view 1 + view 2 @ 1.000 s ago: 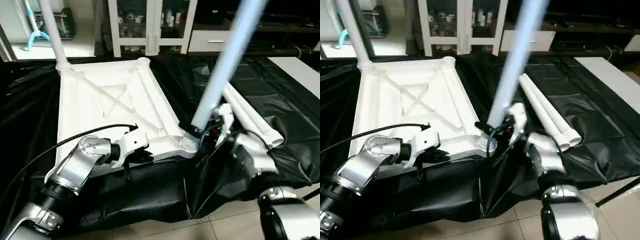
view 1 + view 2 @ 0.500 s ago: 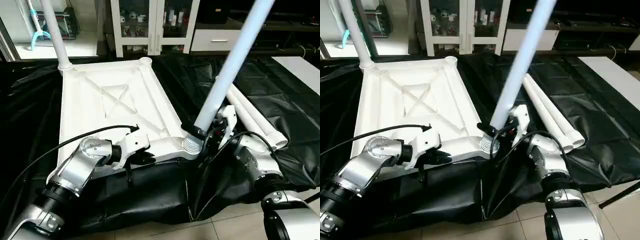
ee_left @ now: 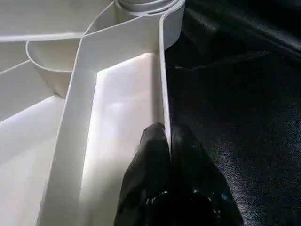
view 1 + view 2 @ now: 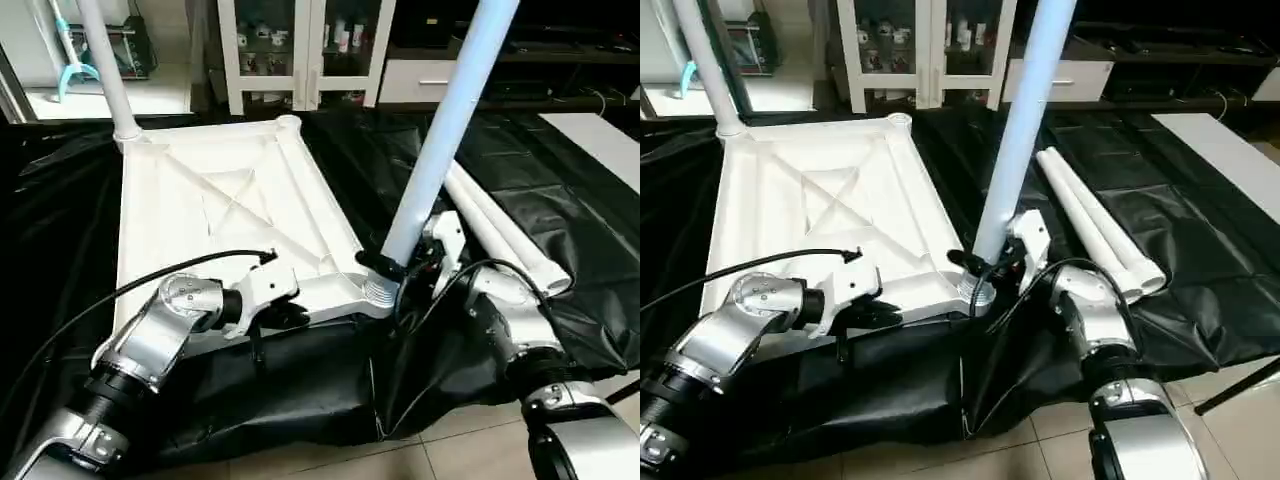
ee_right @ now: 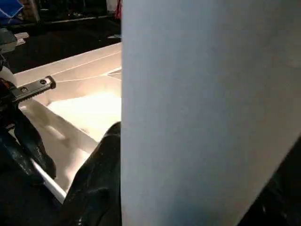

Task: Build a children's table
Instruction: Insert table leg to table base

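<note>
Two spare legs [image 4: 500, 225] lie side by side on the black plastic sheet [image 4: 570, 200] to the right of the upturned tabletop [image 4: 220, 215], just behind the right arm. The tabletop rests underside up on that sheet, its X-ribs showing. One leg [image 4: 105, 65] stands in the far left corner socket. Another leg [image 4: 440, 130] rises, leaning a little to the right, from the near right corner socket [image 4: 375, 290], where its ribbed end sits. The right claw [image 4: 385, 268] is clamped around this leg just above the socket, and the leg's wide pale shaft blocks most of what lies beyond it in the right wrist view. The left claw [image 3: 167, 141] is pinched together on the thin near rim of the tabletop, one finger on each side of the wall. A black cable [image 4: 170, 275] loops over the left forearm. Behind the sheet stand a white glass-fronted cabinet [image 4: 305, 45] and a low drawer unit [image 4: 430, 80]; tiled floor [image 4: 330, 460] shows at the near edge.
</note>
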You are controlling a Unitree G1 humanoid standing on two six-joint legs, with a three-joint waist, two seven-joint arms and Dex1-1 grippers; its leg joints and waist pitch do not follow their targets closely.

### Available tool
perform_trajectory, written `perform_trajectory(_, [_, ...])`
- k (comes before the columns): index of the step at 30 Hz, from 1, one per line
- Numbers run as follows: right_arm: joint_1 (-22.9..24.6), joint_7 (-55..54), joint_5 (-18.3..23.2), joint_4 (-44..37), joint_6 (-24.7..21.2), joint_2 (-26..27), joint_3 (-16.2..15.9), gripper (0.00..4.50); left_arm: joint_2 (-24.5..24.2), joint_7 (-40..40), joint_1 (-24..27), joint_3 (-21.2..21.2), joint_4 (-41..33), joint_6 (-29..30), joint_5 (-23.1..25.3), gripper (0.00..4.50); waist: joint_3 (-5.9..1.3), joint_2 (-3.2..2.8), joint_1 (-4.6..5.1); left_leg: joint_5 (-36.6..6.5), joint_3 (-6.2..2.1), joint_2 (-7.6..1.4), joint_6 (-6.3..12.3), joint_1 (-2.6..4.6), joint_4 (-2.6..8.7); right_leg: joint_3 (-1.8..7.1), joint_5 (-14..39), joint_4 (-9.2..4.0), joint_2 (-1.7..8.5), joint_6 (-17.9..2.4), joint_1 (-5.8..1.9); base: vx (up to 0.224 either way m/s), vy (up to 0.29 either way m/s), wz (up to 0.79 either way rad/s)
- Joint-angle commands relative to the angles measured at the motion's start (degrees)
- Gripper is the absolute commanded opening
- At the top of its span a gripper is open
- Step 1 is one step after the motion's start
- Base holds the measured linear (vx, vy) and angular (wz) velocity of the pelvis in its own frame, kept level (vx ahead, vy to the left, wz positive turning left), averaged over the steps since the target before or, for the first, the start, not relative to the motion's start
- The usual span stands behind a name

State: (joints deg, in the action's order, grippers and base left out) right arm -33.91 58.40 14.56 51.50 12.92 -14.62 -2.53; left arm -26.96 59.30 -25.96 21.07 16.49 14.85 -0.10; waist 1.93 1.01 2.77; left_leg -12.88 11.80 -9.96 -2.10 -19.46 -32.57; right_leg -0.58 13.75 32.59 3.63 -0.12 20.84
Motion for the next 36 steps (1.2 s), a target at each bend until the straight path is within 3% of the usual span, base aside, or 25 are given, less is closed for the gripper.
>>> perform_trajectory(1, [8.74, -7.27, -7.13, 9.67, -4.88, -1.34, -2.20, 1.86, -0.39, 1.36, 0.87, 1.71, -0.13, 1.48, 1.00, 0.00, 0.33, -1.96, 0.60, -31.69, -2.85, -4.16, -4.22, 1.06, 6.29, 2.10, 22.09, -5.07, 3.70, -8.56, 2.48, 0.000, 0.000, 0.00])
perform_trajectory(4, [8.57, -13.15, -8.00, 9.70, -4.61, -0.43, -1.97, 1.86, 1.52, -3.09, 0.15, 0.65, 1.02, 4.15, 1.80, 0.00, 0.54, -1.95, 0.68, -31.82, -2.76, -4.18, -4.70, 1.05, 6.39, 2.04, 21.88, -5.12, 3.70, -8.96, 2.56, 0.000, 0.000, 0.00])
perform_trajectory(5, [7.38, -21.47, -8.48, 10.57, -4.92, 1.02, -1.18, 1.86, 5.01, -8.59, -0.48, -0.69, 1.02, 8.37, 2.02, 0.00, 0.66, -2.16, 0.73, -32.83, -2.76, -4.16, -5.21, 1.17, 6.43, 2.03, 23.20, -5.15, 3.67, -8.68, 2.74, 0.000, 0.000, 0.00])
perform_trajectory(7, [5.68, -29.41, -8.33, 11.79, -5.54, 2.72, 0.05, 1.86, 9.25, -14.21, -1.23, -2.42, 0.78, 13.23, 1.60, 0.00, 0.77, -2.18, 1.02, -35.01, -3.06, -4.02, -6.34, 1.47, 6.44, 1.80, 27.04, -5.51, 3.69, -7.37, 3.01, 0.000, 0.000, 0.00])
perform_trajectory(8, [5.68, -29.41, -8.33, 11.79, -5.54, 2.72, 0.05, 1.86, 9.25, -14.21, -1.23, -2.42, 0.78, 13.23, 1.60, 0.00, 0.59, -2.18, 1.04, -35.71, -3.37, -3.82, -5.77, 1.39, 6.39, 1.64, 28.80, -5.82, 3.80, -6.25, 2.84, 0.000, 0.000, 0.00])
perform_trajectory(9, [4.03, -35.73, -7.80, 12.94, -5.96, 4.25, 1.31, 1.86, 12.93, -19.12, -2.17, -4.13, 0.87, 17.04, 1.37, 0.00, 0.59, -2.18, 1.04, -35.71, -3.37, -3.82, -5.77, 1.39, 6.39, 1.64, 28.80, -5.82, 3.80, -6.25, 2.84, 0.000, 0.000, 0.00])
perform_trajectory(10, [3.34, -38.52, -7.55, 13.37, -6.13, 4.95, 1.92, 1.86, 14.53, -21.44, -2.61, -4.91, 0.91, 18.61, 1.41, 0.00, 0.66, -2.25, 1.33, -35.62, -3.55, -3.81, -6.11, 1.09, 6.42, 1.62, 28.88, -5.78, 3.95, -6.05, 2.86, 0.000, 0.000, 0.00])
perform_trajectory(11, [2.80, -40.50, -7.25, 13.68, -6.10, 5.54, 2.46, 1.86, 15.52, -22.64, -3.01, -5.20, 1.00, 19.41, 1.48, 0.00, 0.47, -2.23, 1.38, -36.14, -3.57, -3.68, -5.75, 1.25, 6.35, 1.41, 28.97, -6.03, 3.75, -5.42, 3.01, 0.000, 0.000, 0.00])
perform_trajectory(12, [1.43, -45.49, -6.55, 14.24, -6.08, 7.47, 3.69, 1.86, 18.34, -26.59, -4.35, -6.32, 1.66, 20.42, 1.73, 0.00, 0.39, -2.27, 1.36, -36.01, -3.41, -3.68, -5.58, 1.38, 6.33, 1.48, 28.35, -6.16, 3.72, -5.19, 3.14, 0.000, 0.000, 0.00])
perform_trajectory(13, [0.58, -48.56, -6.11, 14.49, -6.06, 8.86, 4.42, 1.86, 20.16, -29.27, -5.34, -7.10, 2.26, 20.55, 1.93, 0.00, 0.40, -2.29, 1.58, -35.30, -3.41, -3.67, -5.49, 1.03, 6.32, 1.48, 26.62, -6.04, 3.75, -5.44, 3.15, 0.000, 0.000, 0.00])
perform_trajectory(15, [-0.92, -53.13, -5.93, 14.86, -6.13, 11.46, 4.62, 1.86, 23.17, -33.81, -7.34, -8.31, 3.47, 20.15, 2.34, 0.00, 0.11, -1.85, 1.47, -33.33, -3.03, -3.43, -4.56, 0.95, 6.04, 1.43, 24.96, -6.18, 3.68, -5.40, 3.18, 0.000, 0.000, 0.00])
perform_trajectory(18, [-2.52, -57.64, -6.45, 15.50, -6.29, 14.23, 4.36, 1.85, 26.28, -38.05, -9.37, -9.72, 4.51, 20.07, 2.75, 0.00, -0.43, -1.63, 1.19, -27.48, -2.65, -3.47, -3.70, 0.31, 5.93, 1.55, 18.04, -5.59, 3.76, -6.54, 2.47, 0.000, 0.000, 0.00])
perform_trajectory(19, [-2.89, -58.26, -6.81, 15.67, -6.30, 14.69, 4.14, 1.85, 26.87, -39.08, -9.84, -10.03, 4.86, 19.89, 2.93, 0.00, -0.49, -1.72, 1.12, -22.71, -2.30, -3.58, -3.12, -0.28, 5.81, 1.49, 10.05, -4.93, 3.66, -8.15, 1.85, 0.000, 0.000, 0.00])
perform_trajectory(20, [-2.95, -58.35, -6.88, 15.71, -6.26, 14.75, 4.10, 1.85, 26.92, -39.18, -9.88, -10.06, 4.88, 19.89, 2.94, 0.00, -0.42, -1.81, 1.01, -21.44, -2.20, -3.56, -2.77, -0.52, 5.84, 1.45, 8.12, -4.67, 3.68, -8.59, 1.64, 0.000, 0.000, 0.00])
perform_trajectory(21, [-3.91, -59.14, -7.66, 16.22, -5.66, 15.38, 3.87, 1.85, 27.19, -40.18, -10.34, -10.55, 5.15, 19.85, 3.00, 0.00, -0.42, -1.74, 0.95, -20.71, -2.03, -3.52, -2.27, -0.60, 5.79, 1.39, 7.15, -4.62, 3.70, -8.94, 1.50, 0.000, 0.000, 0.00])
perform_trajectory(24, [-4.90, -58.82, -7.40, 16.94, -4.40, 15.65, 5.29, 1.85, 25.97, -40.17, -9.66, -11.21, 4.38, 21.17, 2.83, 0.00, -0.43, -1.70, 1.14, -21.10, -1.93, -3.37, -0.98, -0.77, 5.55, 1.42, 10.63, -4.80, 4.02, -9.09, 1.41, 0.000, 0.000, 0.00])
perform_trajectory(28, [-5.17, -56.06, -5.75, 17.18, -3.25, 16.30, 7.36, 1.85, 24.03, -38.92, -8.35, -11.74, 3.68, 21.69, 2.56, 0.00, -0.63, -2.45, 1.22, -15.76, -1.86, -3.49, 0.33, -1.12, 5.25, 1.18, 3.72, -4.01, 3.96, -11.21, 0.72, 0.026, -0.009, 0.00])
perform_trajectory(31, [-5.08, -51.36, -7.24, 16.58, -2.14, 16.35, 5.85, 1.85, 23.00, -38.19, -7.56, -11.84, 3.12, 21.58, 2.79, 0.00, -0.69, -2.49, 1.29, -11.26, -1.61, -3.49, 2.11, -1.30, 4.84, 1.04, -2.27, -3.38, 4.01, -13.60, 0.18, 0.000, 0.000, 0.00])
perform_trajectory(33, [-5.11, -48.80, -7.65, 16.23, -1.38, 16.42, 5.53, 1.85, 22.63, -37.71, -7.44, -11.63, 3.02, 21.06, 2.66, 0.00, -0.51, -2.46, 1.43, -11.73, -1.52, -3.62, 2.90, -1.15, 4.85, 1.06, -0.43, -3.56, 4.06, -14.58, 0.19, 0.000, 0.000, 0.00])
perform_trajectory(36, [-5.14, -46.54, -8.08, 15.57, -0.72, 16.10, 4.88, 1.85, 22.11, -37.06, -7.32, -11.42, 2.99, 20.21, 2.53, 0.00, -0.44, -2.42, 1.54, -13.59, -1.54, -3.70, 2.68, -1.05, 4.93, 1.14, 3.46, -3.82, 4.10, -14.49, 0.32, 0.000, 0.000, 0.00])
